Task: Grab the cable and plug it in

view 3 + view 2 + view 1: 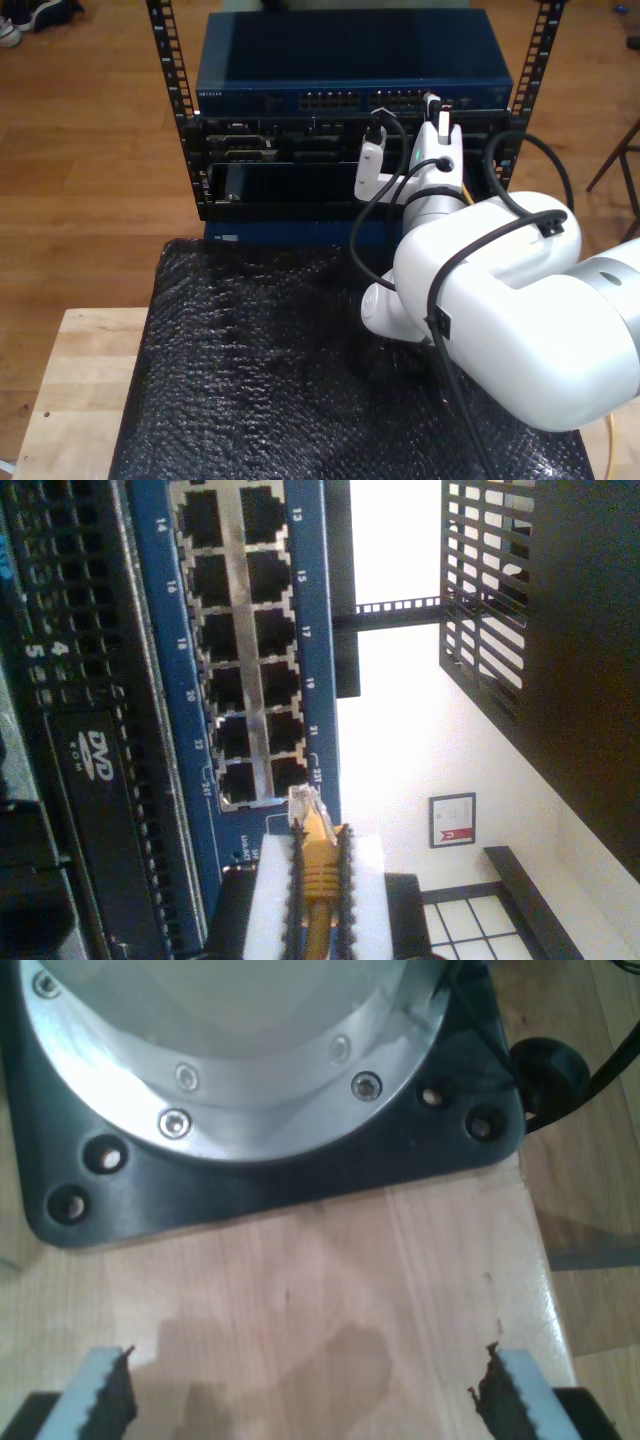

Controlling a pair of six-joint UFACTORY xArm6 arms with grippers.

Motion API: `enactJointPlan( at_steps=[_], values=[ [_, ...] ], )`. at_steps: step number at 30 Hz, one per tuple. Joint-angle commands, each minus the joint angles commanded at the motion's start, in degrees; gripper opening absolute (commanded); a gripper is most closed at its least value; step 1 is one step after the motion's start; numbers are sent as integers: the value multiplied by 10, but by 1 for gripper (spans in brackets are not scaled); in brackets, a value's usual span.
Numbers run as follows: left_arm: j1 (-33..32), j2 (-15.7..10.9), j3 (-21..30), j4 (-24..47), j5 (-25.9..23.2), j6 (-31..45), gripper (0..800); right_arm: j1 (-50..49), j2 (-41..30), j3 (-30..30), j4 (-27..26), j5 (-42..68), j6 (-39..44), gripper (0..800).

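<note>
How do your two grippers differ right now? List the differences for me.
My first gripper is open with nothing between its fingers; my second gripper is shut on the yellow cable. My first gripper looks down on a wooden surface beside a black base plate; my second gripper faces the blue switch, the cable's clear plug just short of its ports. Both have toothed finger pads.

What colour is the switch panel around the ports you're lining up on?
Blue: the switch panel around the ports shows best in the second wrist view.
</note>
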State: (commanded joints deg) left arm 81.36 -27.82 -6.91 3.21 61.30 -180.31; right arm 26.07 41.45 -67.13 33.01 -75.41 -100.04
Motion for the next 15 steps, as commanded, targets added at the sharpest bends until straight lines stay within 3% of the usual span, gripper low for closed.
enactJointPlan(
  at_steps=[15],
  values=[
    [0,0,0,0,0,0,800,-2,2,-11,-11,0,0,0]
  ],
)
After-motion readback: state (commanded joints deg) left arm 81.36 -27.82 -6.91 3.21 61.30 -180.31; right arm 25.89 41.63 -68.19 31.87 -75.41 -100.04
